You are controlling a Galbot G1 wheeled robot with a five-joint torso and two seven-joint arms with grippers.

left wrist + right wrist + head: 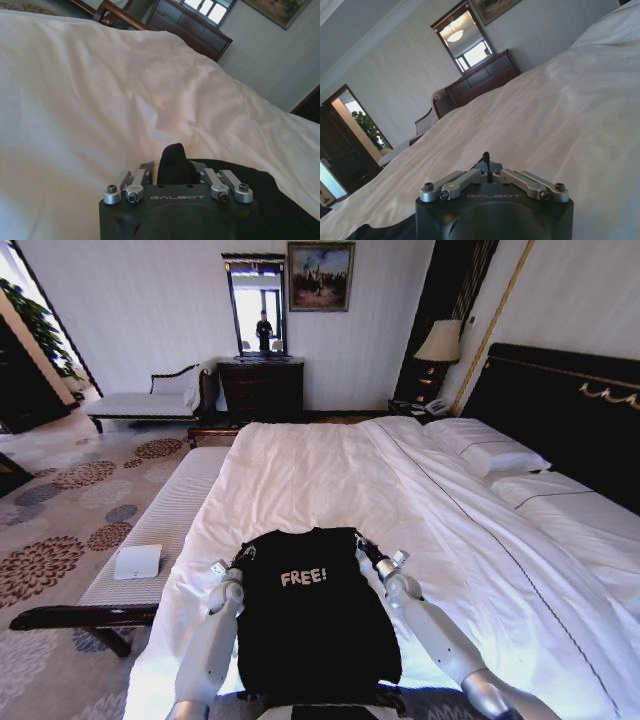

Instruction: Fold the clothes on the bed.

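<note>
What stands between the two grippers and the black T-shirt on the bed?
Nothing visible. The left gripper and right gripper are already at the T-shirt's upper corners, the right pinched on its fabric and the left still closing on it, over the white duvet.

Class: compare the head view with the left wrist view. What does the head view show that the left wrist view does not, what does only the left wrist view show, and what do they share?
Head view alone: the T-shirt's "FREE!" lettering, the right gripper, pillows, bench. Left wrist view alone: black cloth bunched in the left gripper. Both: the T-shirt, the bed, the dresser.
</note>
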